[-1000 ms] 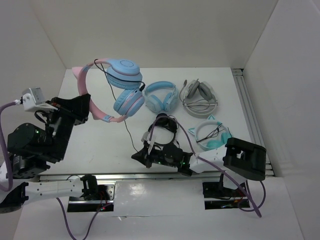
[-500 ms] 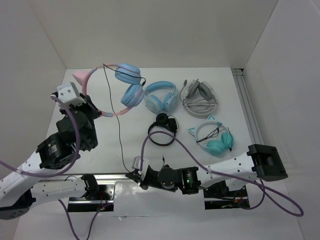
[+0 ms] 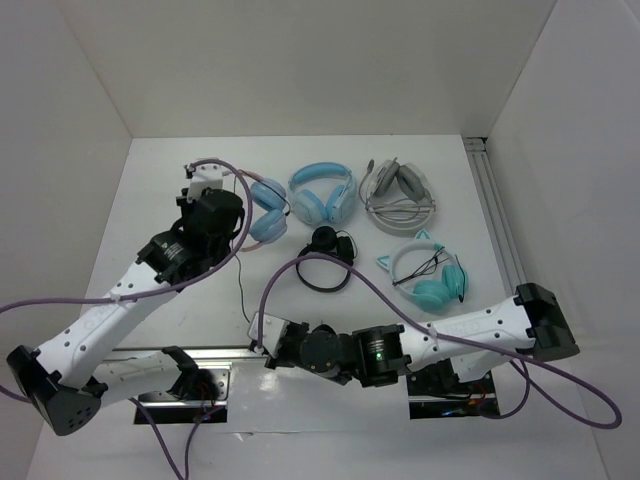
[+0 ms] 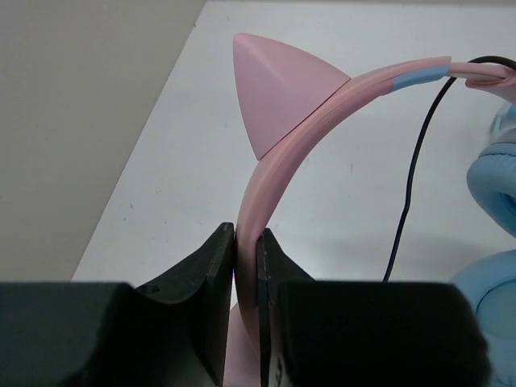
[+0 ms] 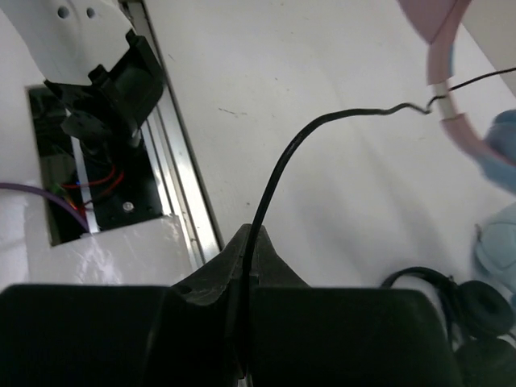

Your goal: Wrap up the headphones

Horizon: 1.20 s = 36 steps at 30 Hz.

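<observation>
The headphones (image 3: pixel 266 202), with light blue ear cups, hang in the air over the table's back left; most of the pink headband is hidden under my left gripper (image 3: pixel 222 218). In the left wrist view that gripper (image 4: pixel 246 242) is shut on the pink headband (image 4: pixel 266 169) just below a cat ear (image 4: pixel 278 89). The thin black cable (image 3: pixel 241 285) runs from the headphones toward the near edge. My right gripper (image 3: pixel 263 346) sits there, and in the right wrist view it (image 5: pixel 250 242) is shut on the cable (image 5: pixel 286 157).
An all-light-blue pair (image 3: pixel 322 193), a grey-white pair (image 3: pixel 398 190), a teal-and-white pair (image 3: pixel 428 275) and a small black pair (image 3: pixel 325 258) lie to the right. A metal rail (image 3: pixel 500 230) runs along the right side. White walls enclose the table.
My left arm has swung the headphones forward and down, from raised high to a lower height over the back left. My right gripper has risen at the near edge with the cable.
</observation>
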### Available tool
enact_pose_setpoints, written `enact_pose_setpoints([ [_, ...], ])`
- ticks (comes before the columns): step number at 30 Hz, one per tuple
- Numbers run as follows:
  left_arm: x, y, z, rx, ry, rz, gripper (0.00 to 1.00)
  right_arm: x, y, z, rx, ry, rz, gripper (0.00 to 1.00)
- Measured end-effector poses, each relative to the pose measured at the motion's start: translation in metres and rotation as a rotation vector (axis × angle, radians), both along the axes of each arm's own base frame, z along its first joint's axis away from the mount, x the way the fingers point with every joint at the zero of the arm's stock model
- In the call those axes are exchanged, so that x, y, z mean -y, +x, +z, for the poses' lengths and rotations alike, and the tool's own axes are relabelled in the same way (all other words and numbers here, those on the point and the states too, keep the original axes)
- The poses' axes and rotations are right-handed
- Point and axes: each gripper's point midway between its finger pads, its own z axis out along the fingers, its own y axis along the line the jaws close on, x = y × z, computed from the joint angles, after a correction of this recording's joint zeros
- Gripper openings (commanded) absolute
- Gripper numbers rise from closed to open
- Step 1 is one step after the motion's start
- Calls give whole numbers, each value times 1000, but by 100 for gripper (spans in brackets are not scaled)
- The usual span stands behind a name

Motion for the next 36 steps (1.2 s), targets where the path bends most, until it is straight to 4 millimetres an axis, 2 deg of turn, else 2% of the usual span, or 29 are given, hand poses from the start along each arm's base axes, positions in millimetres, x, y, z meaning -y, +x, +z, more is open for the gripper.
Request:
enact_pose_setpoints([
  [3,4,2,-22,-94,31,-47,0,5,9,7,36,-48,-20,0],
  [8,12,-5,-40,-175,57,-138,0,21,27,20,94,-102,-63,0],
  [14,31,-37,-44,-202,74,-325,0,40,51,40,159,-142,-135,0],
  [18,37,-49,-44,-211,91,-374,0,49,67,62,180,-131,-176,0],
  [24,55,-57,-67,-302,176,-410,0,54,74,90,200,-101,-190,0],
  [28,57,-58,-78,-339,181,-365,0,54,75,99,198,-92,-178,0],
  [32,54,-54,-73,-347,127,-280,0,50,70,100,187,-88,-139,0],
  [36,46,-47,-49,-294,-9,-164,0,44,62,94,167,-80,-89,0],
])
